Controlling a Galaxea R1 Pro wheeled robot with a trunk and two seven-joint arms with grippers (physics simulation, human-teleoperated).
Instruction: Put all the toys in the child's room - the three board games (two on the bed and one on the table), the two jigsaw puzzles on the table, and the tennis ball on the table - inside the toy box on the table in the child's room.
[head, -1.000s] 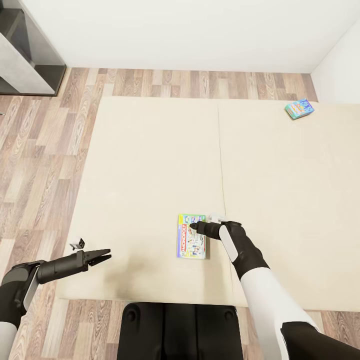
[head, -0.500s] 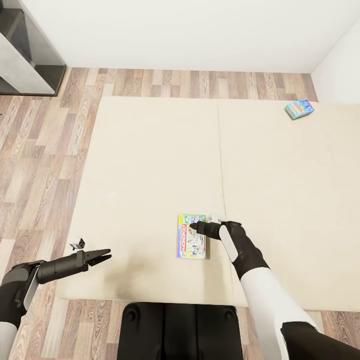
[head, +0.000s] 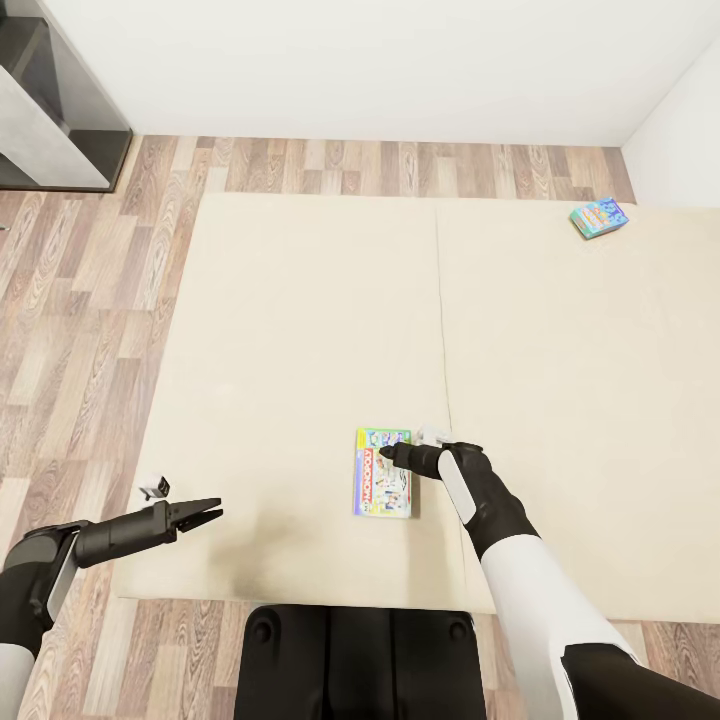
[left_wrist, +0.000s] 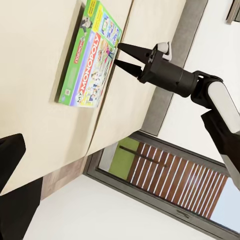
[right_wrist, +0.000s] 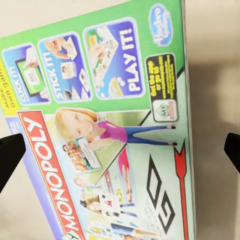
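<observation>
Monopoly box (head: 383, 472) lies flat on the cream bed (head: 300, 330), near its front edge and just left of the seam between the two mattress halves. My right gripper (head: 388, 455) is low over it, fingers spread; in the left wrist view the gripper (left_wrist: 118, 54) shows its two dark fingers apart, tips at the box's (left_wrist: 91, 57) long side, and I can't tell whether they touch it. In the right wrist view the printed lid (right_wrist: 107, 135) lies between the dark fingertips (right_wrist: 10, 152), nothing clamped yet. My left gripper (head: 212, 514) hovers at the bed's front left corner, well apart from the box, its fingers slightly parted and empty. A second board game (head: 599, 217), blue and teal, rests far off near the back right corner of the bed. Wood-plank floor (head: 80, 330) runs along the left, with a grey shelf unit (head: 45, 110) against the wall.
</observation>
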